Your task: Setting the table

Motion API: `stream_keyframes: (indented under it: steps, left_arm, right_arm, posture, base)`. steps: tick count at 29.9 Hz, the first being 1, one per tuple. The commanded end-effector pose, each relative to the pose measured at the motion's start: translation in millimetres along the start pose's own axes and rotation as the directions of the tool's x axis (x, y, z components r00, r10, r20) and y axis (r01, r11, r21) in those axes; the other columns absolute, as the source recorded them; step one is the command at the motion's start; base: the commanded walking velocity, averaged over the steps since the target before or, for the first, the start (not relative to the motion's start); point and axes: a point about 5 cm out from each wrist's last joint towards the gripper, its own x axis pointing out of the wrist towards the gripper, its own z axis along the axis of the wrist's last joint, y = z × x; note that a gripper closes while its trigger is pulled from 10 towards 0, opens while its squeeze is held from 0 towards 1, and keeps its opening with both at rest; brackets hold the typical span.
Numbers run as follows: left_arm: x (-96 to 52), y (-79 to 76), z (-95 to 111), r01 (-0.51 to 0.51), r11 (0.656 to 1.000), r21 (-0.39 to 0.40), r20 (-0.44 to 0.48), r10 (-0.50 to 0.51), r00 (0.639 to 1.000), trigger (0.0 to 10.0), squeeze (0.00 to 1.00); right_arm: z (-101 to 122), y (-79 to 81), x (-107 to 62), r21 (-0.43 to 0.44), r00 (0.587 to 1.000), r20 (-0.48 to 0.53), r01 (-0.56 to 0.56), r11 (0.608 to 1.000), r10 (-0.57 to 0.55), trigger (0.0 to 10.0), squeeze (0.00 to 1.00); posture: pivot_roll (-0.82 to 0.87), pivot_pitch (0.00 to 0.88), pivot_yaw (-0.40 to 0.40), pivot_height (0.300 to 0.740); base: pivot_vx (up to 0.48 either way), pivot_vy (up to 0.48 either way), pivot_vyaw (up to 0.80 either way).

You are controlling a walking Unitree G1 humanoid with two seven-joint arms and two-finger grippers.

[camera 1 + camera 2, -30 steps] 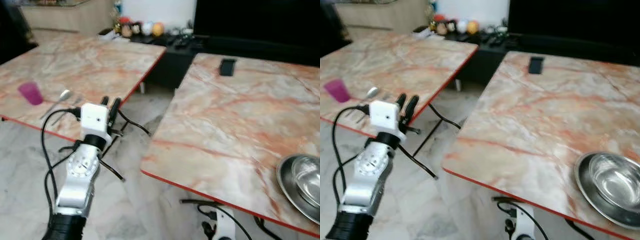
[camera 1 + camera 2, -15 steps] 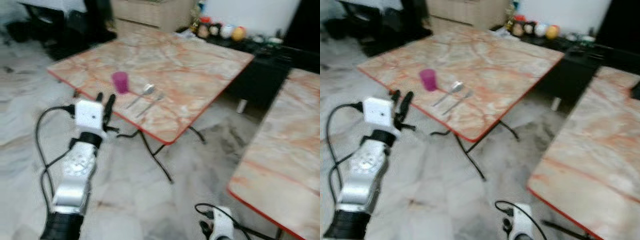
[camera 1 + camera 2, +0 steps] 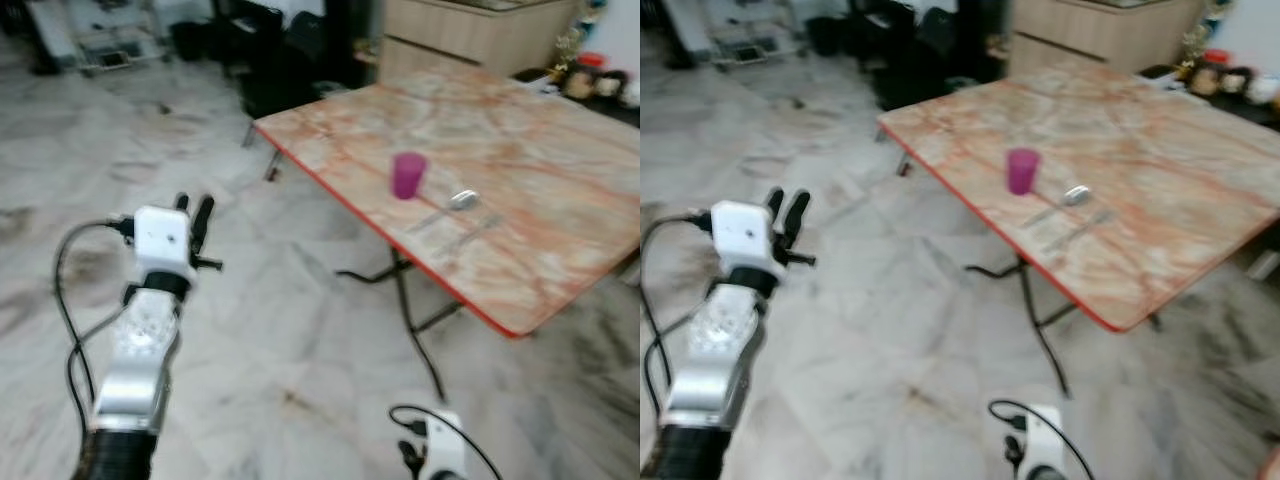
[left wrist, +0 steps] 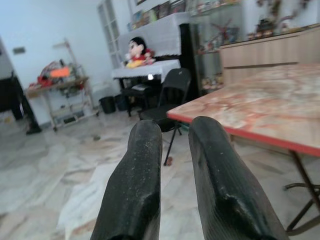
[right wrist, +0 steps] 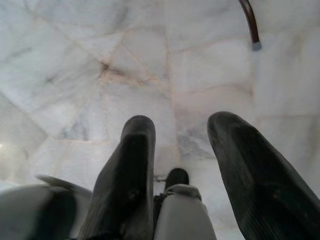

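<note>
Two grippers, nothing in either one yet. Going left to right: my left gripper [image 3: 190, 212] is raised out in front of me over the marble floor [image 3: 300, 330], fingers with just a narrow gap between them and empty (the left wrist view shows daylight between the two pads and nothing pinched). It's aimed roughly toward the table [image 3: 560, 250], whose red edge shows ahead of the fingertips in that view.

Next over is the stuff I'd guess I'm meant to set out: a pink cup [image 3: 407, 175] standing upright on the table, and just beside it, further to my right, a spoon [image 3: 452, 205] and what looks like a fork [image 3: 478, 224] lying flat. Both are blurry, so I won't swear to the fork. Their long axes run diagonally, bowl end away from me, handles pointing back toward the near red edge.

So everything lies ahead and to the right of my left gripper, well apart from it, with open floor between. My right gripper [image 5: 180, 150] hangs low, pointing at the floor, fingers spread and empty. The left arm is up and ready, but I'd say I need to walk closer before either reaches.
</note>
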Motion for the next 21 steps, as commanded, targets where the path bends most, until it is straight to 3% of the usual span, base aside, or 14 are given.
stream_keyframes:
  steps: [1,5,8,10,12,13,14,19,20,21]
  left_arm:
    - [-0.9,7.2,-3,-0.026,0.999,0.02,-0.021,0.027,0.999,10.0,0.0]
    - [-1.8,9.8,-6,-0.042,0.999,0.017,-0.034,0.043,0.999,10.0,0.0]
    - [-3.2,12.2,-12,-0.061,0.998,0.004,-0.061,0.061,0.996,10.0,0.0]
    - [-10.5,14.9,-33,-0.105,0.99,-0.089,-0.159,0.09,0.983,10.0,0.0]
    - [-13.4,16.2,-40,-0.131,0.983,-0.127,-0.196,0.105,0.975,10.0,0.0]
    - [-25.0,19.5,-68,-0.223,0.946,-0.237,-0.332,0.136,0.933,10.0,0.0]
    - [-25.0,19.5,-68,-0.223,0.946,-0.237,-0.332,0.136,0.933,10.0,0.0]
    - [-51.6,18.2,-112,-0.286,0.913,-0.29,-0.512,0.105,0.852,10.0,0.0]
    - [-63.1,15.9,-129,-0.32,0.888,-0.332,-0.58,0.076,0.811,10.0,0.0]
    - [-63.1,15.9,-129,-0.32,0.888,-0.332,-0.58,0.076,0.811,10.0,0.0]
  right_arm:
    - [1,2.6,0.6,0.0,1.0,0.004,-0.006,1.0,0.006,10.0,0.0]
    - [1,2.7,0.6,0.0,1.0,0.004,-0.007,1.0,0.007,10.0,0.0]
    - [1,2.8,0.6,0.0,1.0,0.004,-0.008,1.0,0.008,10.0,0.0]
    - [1,3.2,0.6,0.011,1.0,0.004,-0.007,1.0,0.007,10.0,0.0]
    - [1,3.2,0.6,0.015,1.0,0.002,-0.006,1.0,0.006,10.0,0.0]
    - [1,3.4,0.6,0.016,1.0,0.0,-0.004,1.0,0.004,10.0,0.0]
    - [1,3.4,0.6,0.016,1.0,0.0,-0.004,1.0,0.004,10.0,0.0]
    - [0,4.1,0.7,0.016,1.0,-0.002,-0.002,1.0,0.002,10.0,0.0]
    - [1,4.3,0.8,0.008,1.0,-0.003,-0.003,1.0,0.003,10.0,0.0]
    - [1,4.3,0.8,0.008,1.0,-0.003,-0.003,1.0,0.003,10.0,0.0]
  posture:
    - [0.12,0.0,-0.052,0.74]
    - [0.12,0.0,-0.052,0.74]
    - [0.12,0.0,-0.051,0.74]
    - [0.12,0.0,-0.049,0.74]
    - [0.12,0.0,-0.048,0.74]
    - [0.12,0.0,-0.047,0.74]
    - [0.12,0.0,-0.047,0.74]
    - [0.13,0.0,-0.047,0.74]
    - [0.13,0.0,-0.048,0.74]
    - [0.13,0.0,-0.048,0.74]
  base:
    - [0.0,0.409,0.8]
    - [0.0,0.405,0.8]
    - [0.0,0.0,0.8]
    - [0.0,0.0,0.32]
    - [0.0,0.0,0.0]
    - [0.0,0.0,0.0]
    - [0.0,0.0,0.0]
    - [0.0,0.0,0.0]
    - [0.0,0.0,0.0]
    - [0.0,0.0,0.0]
